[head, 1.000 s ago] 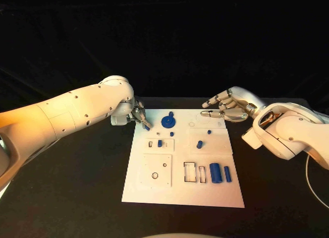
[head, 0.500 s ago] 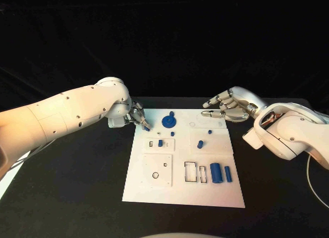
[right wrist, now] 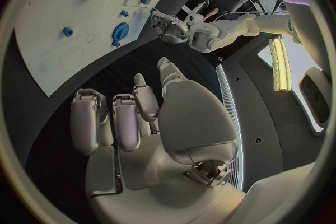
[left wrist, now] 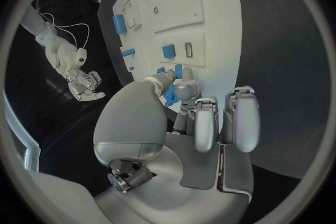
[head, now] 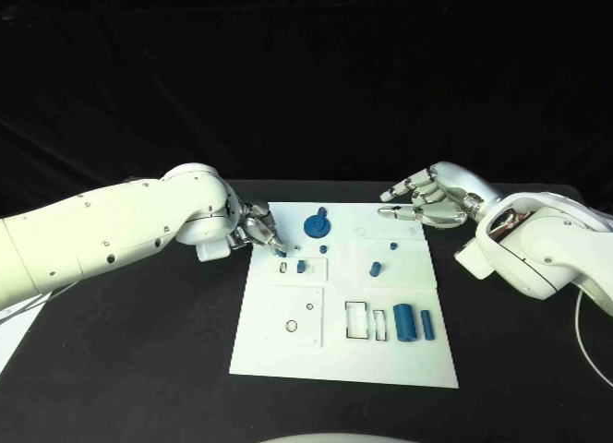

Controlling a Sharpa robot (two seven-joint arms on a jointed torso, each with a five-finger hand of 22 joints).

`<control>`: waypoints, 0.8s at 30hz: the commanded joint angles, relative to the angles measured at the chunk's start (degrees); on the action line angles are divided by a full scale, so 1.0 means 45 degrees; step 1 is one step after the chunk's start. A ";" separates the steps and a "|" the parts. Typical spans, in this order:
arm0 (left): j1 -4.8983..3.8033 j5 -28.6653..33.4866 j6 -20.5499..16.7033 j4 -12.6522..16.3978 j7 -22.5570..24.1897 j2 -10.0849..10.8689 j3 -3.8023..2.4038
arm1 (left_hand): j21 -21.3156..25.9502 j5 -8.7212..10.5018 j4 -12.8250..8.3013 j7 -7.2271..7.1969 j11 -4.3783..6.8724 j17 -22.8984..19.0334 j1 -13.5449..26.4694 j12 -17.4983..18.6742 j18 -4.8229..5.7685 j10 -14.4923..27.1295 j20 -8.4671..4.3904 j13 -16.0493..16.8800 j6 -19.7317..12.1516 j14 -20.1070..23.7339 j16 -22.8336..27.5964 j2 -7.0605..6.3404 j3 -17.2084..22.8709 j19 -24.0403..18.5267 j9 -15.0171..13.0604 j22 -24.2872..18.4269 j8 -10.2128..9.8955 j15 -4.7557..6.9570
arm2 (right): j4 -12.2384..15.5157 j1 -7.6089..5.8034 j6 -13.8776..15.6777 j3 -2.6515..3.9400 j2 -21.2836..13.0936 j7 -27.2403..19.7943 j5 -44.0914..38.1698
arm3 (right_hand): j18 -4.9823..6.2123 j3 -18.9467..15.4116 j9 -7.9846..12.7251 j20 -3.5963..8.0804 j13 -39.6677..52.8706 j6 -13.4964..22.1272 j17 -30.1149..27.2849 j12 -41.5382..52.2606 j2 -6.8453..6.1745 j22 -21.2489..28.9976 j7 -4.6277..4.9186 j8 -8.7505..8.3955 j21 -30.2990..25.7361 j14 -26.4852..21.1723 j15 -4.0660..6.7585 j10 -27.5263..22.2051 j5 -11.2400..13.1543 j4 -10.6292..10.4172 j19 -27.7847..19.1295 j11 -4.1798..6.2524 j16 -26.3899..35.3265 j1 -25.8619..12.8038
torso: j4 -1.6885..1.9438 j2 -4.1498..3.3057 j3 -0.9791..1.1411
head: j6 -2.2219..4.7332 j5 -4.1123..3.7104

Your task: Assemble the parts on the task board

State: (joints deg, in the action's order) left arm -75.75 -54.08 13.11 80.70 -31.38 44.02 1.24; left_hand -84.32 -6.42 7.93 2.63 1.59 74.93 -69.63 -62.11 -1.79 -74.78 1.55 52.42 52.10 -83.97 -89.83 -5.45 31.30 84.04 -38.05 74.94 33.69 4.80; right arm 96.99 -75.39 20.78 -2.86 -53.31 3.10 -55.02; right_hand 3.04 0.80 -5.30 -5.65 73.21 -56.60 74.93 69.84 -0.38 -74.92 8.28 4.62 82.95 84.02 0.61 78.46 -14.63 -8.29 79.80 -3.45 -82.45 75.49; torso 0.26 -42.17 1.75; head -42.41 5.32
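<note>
Board (head: 346,346): white plate, mid-table, long side running away from the robot.
Parts: blue gear (head: 313,223) at far end; small pegs mid-board; two cylinders (head: 403,321) near right edge.
Left hand (head: 258,231): at board's far left edge, fingertips pinching a small blue part (head: 280,251).
Right hand (head: 427,203): over far right corner, fingers apart, loosely curled, holding nothing.
</note>
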 commanded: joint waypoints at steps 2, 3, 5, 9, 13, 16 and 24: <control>0.0230 -0.1217 -0.0538 0.0319 0.0693 0.0093 0.0002 | -0.0065 -0.0080 -0.1829 -0.0009 0.0015 0.3349 0.0095 -0.0067 0.0060 -0.0097 -0.0076 0.0042 0.0099 -0.1341 -0.0039 -0.0110 0.1948 0.0818 0.0025 0.2141 0.0079 0.0017 | 0.0011 0.0012 -0.0181 -0.0002 -0.0001 -0.0092 -0.0008 | 0.0080 -0.0094 -0.0004 0.0014 -0.0015 -0.0086 0.0190 0.0001 0.0036 -0.0282 0.0004 0.0032 -0.0079 0.0679 0.0045 -0.0028 -0.0037 -0.0007 -0.0036 0.0025 0.0066 0.0027 | 0.0010 -0.0001 -0.0014 | -0.0008 0.0025; 0.0266 -0.1291 -0.0559 0.0349 0.0723 0.0105 0.0003 | -0.0065 -0.0080 -0.1829 -0.0009 0.0015 0.3349 0.0095 -0.0067 0.0060 -0.0097 -0.0076 0.0042 0.0099 -0.1341 -0.0039 -0.0110 0.1948 0.0818 0.0025 0.2141 0.0079 0.0017 | 0.0011 0.0013 -0.0182 -0.0002 -0.0002 -0.0093 -0.0008 | 0.0080 -0.0094 -0.0004 0.0014 -0.0015 -0.0086 0.0190 0.0001 0.0036 -0.0282 0.0004 0.0032 -0.0079 0.0679 0.0045 -0.0028 -0.0037 -0.0007 -0.0036 0.0025 0.0066 0.0027 | 0.0000 -0.0008 -0.0013 | -0.0005 0.0030; 0.0365 -0.1476 -0.0608 0.0420 0.0798 0.0138 0.0006 | -0.0094 -0.0121 -0.1863 -0.0015 0.0022 0.3349 0.0122 -0.0094 0.0068 -0.0137 -0.0082 0.0081 0.0140 -0.1341 -0.0039 -0.0151 0.2008 0.0832 0.0039 0.2172 0.0072 0.0024 | 0.0009 0.0020 -0.0184 -0.0003 -0.0005 -0.0098 -0.0008 | 0.0080 -0.0094 -0.0004 0.0014 -0.0015 -0.0086 0.0190 0.0001 0.0036 -0.0282 0.0004 0.0032 -0.0079 0.0679 0.0045 -0.0028 -0.0037 -0.0007 -0.0036 0.0025 0.0066 0.0027 | -0.0012 -0.0014 -0.0014 | -0.0014 0.0034; 0.0477 -0.1760 -0.0583 0.0478 0.0876 0.0170 0.0010 | -0.0125 -0.0176 -0.1903 -0.0020 0.0030 0.3349 0.0158 -0.0128 0.0077 -0.0185 -0.0088 0.0130 0.0186 -0.1341 -0.0039 -0.0202 0.2074 0.0846 0.0057 0.2205 0.0060 0.0030 | 0.0009 0.0032 -0.0188 -0.0004 -0.0012 -0.0103 -0.0008 | 0.0080 -0.0094 -0.0004 0.0014 -0.0015 -0.0086 0.0190 0.0001 0.0036 -0.0282 0.0004 0.0032 -0.0079 0.0679 0.0045 -0.0028 -0.0037 -0.0007 -0.0036 0.0025 0.0066 0.0027 | -0.0027 -0.0011 0.0000 | -0.0045 0.0073; 0.0533 -0.1922 -0.0436 0.0513 0.0889 0.0174 0.0011 | -0.0145 -0.0200 -0.1921 -0.0023 0.0033 0.3349 0.0176 -0.0153 0.0082 -0.0213 -0.0091 0.0165 0.0207 -0.1341 -0.0039 -0.0225 0.2104 0.0855 0.0067 0.2227 0.0054 0.0033 | 0.0012 0.0039 -0.0189 -0.0005 -0.0015 -0.0107 -0.0008 | 0.0080 -0.0094 -0.0004 0.0014 -0.0015 -0.0086 0.0190 0.0001 0.0036 -0.0282 0.0004 0.0032 -0.0079 0.0679 0.0045 -0.0028 -0.0037 -0.0007 -0.0036 0.0025 0.0066 0.0027 | -0.0017 -0.0016 0.0003 | -0.0066 0.0075; 0.0569 -0.2049 -0.0366 0.0538 0.0836 0.0157 0.0014 | -0.0158 -0.0224 -0.1938 -0.0026 0.0036 0.3349 0.0192 -0.0157 0.0086 -0.0229 -0.0093 0.0172 0.0227 -0.1341 -0.0039 -0.0247 0.2132 0.0861 0.0076 0.2241 0.0046 0.0035 | 0.0014 0.0043 -0.0188 -0.0005 -0.0016 -0.0109 -0.0008 | 0.0080 -0.0094 -0.0004 0.0014 -0.0015 -0.0086 0.0190 0.0001 0.0036 -0.0282 0.0004 0.0032 -0.0079 0.0679 0.0045 -0.0028 -0.0037 -0.0007 -0.0036 0.0025 0.0066 0.0027 | -0.0009 -0.0023 -0.0006 | -0.0074 0.0070; 0.0655 -0.2322 -0.0551 0.0528 0.0442 0.0095 0.0026 | -0.0201 -0.0411 -0.1995 -0.0031 0.0046 0.3349 0.0275 -0.0179 0.0098 -0.0296 -0.0104 0.0217 0.0309 -0.1341 -0.0039 -0.0317 0.2253 0.0881 0.0115 0.2288 0.0014 0.0045 | 0.0028 0.0048 -0.0185 -0.0005 -0.0018 -0.0116 -0.0008 | 0.0080 -0.0094 -0.0004 0.0014 -0.0015 -0.0086 0.0190 0.0001 0.0036 -0.0282 0.0004 0.0032 -0.0079 0.0679 0.0045 -0.0028 -0.0037 -0.0007 -0.0036 0.0025 0.0066 0.0027 | -0.0027 -0.0018 0.0001 | -0.0120 0.0098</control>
State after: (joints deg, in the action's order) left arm -72.95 -62.88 11.01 82.96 -28.76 44.58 1.32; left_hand -84.99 -7.93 7.17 2.43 1.78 74.92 -68.26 -62.75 -1.78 -75.79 1.55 53.35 53.12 -83.96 -89.83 -6.82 33.00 84.04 -37.56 74.93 33.66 4.80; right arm 97.02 -75.22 20.61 -2.88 -53.39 3.06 -54.93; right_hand 3.04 0.80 -5.30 -5.65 73.19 -56.60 74.92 69.84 -0.39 -74.91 8.28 4.62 82.95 84.02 0.61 78.46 -14.63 -8.29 79.80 -3.46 -82.45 75.48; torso 0.19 -42.24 1.74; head -42.86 5.72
